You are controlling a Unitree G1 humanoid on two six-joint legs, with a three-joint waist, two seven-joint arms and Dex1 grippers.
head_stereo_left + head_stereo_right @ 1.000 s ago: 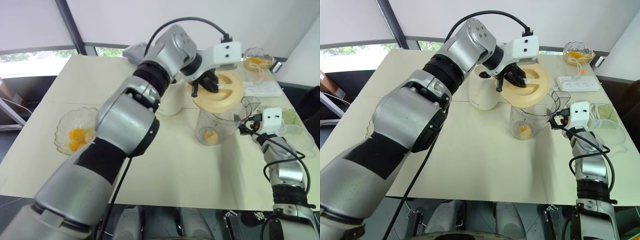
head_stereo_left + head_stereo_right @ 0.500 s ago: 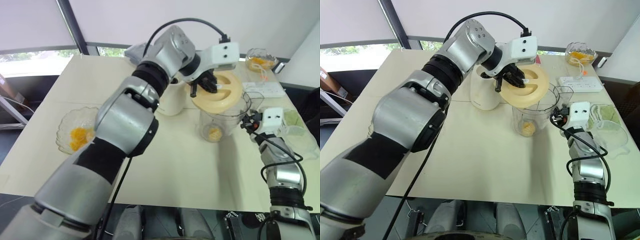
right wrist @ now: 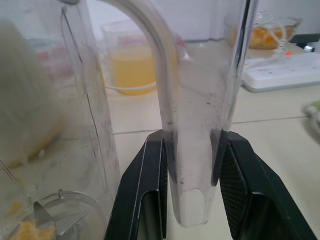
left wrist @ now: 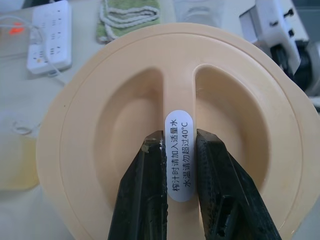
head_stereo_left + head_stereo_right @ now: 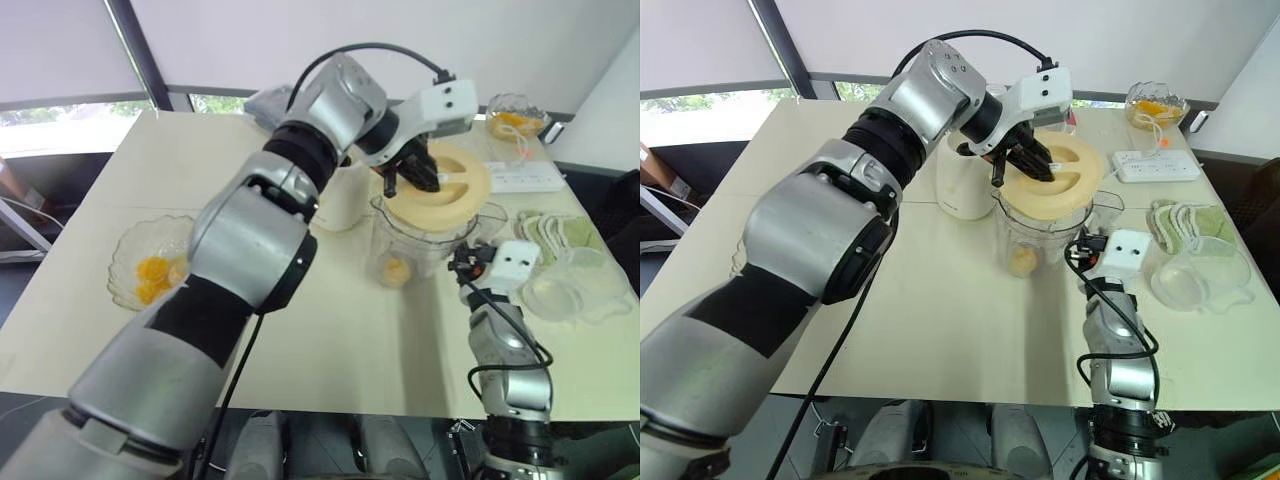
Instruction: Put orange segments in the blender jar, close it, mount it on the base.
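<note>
The clear blender jar (image 5: 412,243) stands on the table with orange segments (image 5: 397,270) at its bottom. My right gripper (image 3: 192,137) is shut on the jar's side handle (image 3: 192,195); it also shows in the head view, right gripper (image 5: 463,264). My left gripper (image 4: 172,142) is shut on the centre ridge of the cream-yellow lid (image 4: 100,125). It holds the lid (image 5: 445,192) tilted over the jar's mouth; whether lid and rim touch I cannot tell. The cream-white base (image 5: 962,185) stands just behind and left of the jar, partly hidden by my left arm.
A scalloped glass bowl (image 5: 128,262) with more orange segments (image 5: 152,268) sits at the left. At the right lie a green cloth (image 5: 550,232), a clear container (image 5: 575,285) and a white power strip (image 5: 525,178). Another glass bowl (image 5: 515,118) stands far back right. A juice cup (image 3: 130,65) stands beyond the jar.
My right gripper has closed on the jar's handle and drawn the jar leftward and nearer, so it now stands under the lid. The left gripper and lid stayed roughly in place.
</note>
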